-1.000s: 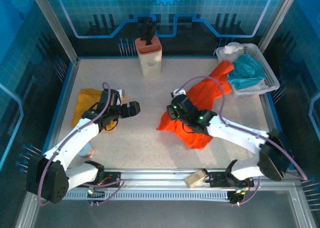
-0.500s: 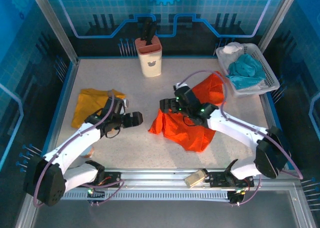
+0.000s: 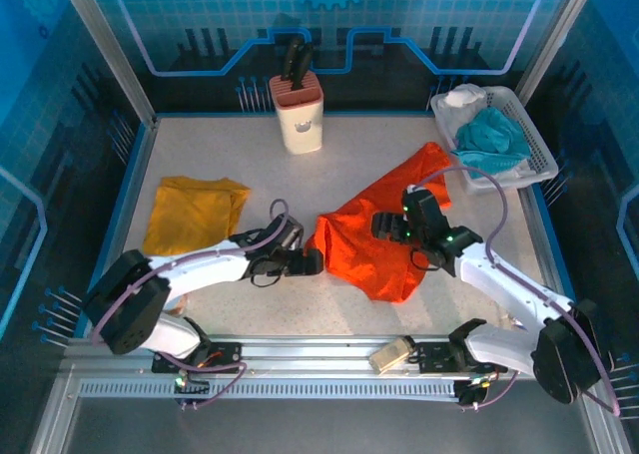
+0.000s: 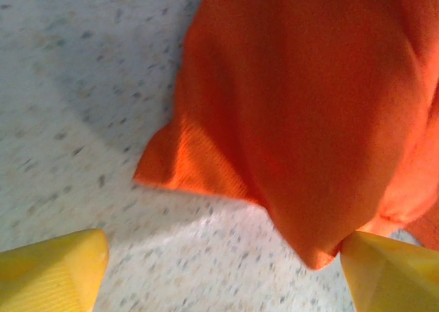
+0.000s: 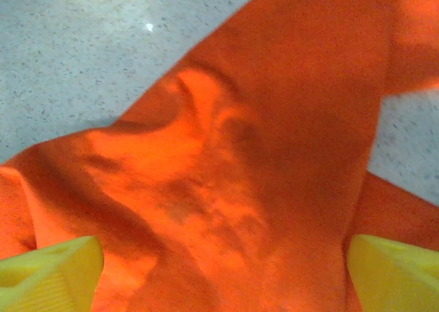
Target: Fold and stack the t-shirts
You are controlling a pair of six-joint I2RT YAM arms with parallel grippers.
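Your orange t-shirt (image 3: 364,244) lies crumpled in the middle of the tabletop (image 3: 250,165). It is bunched and wrinkled rather than flat. One long strip of it runs up and to the right, ending just beside the white basket (image 3: 509,180) in the far right corner. From above I can't tell whether that tip touches the basket wall.

Your left tool (image 3: 315,261) reaches in low from the left and sits at the shirt's left edge. In the left wrist view its yellow fingers (image 4: 51,267) stand wide apart, with bare speckled tabletop between them. A drooping corner of orange fabric hangs close to the right-hand finger. The tool is open and grips nothing.

Your right tool (image 3: 381,225) is over the upper middle of the same shirt, pointing left. In the right wrist view its fingers (image 5: 48,271) are also spread wide, and rumpled orange cloth covers the whole span between them. It is open with no fabric pinched, though the view is too close to show whether the fingertips rest on the cloth.

Your yellow t-shirt (image 3: 195,215) lies fairly flat on the left side of the tabletop. It is well apart from the orange one and from your right tool.

The basket holds a teal cloth (image 3: 491,140) and a white cloth (image 3: 464,98). A cream block (image 3: 302,123) with dark handles in its top stands upright at the far edge, near the centre.
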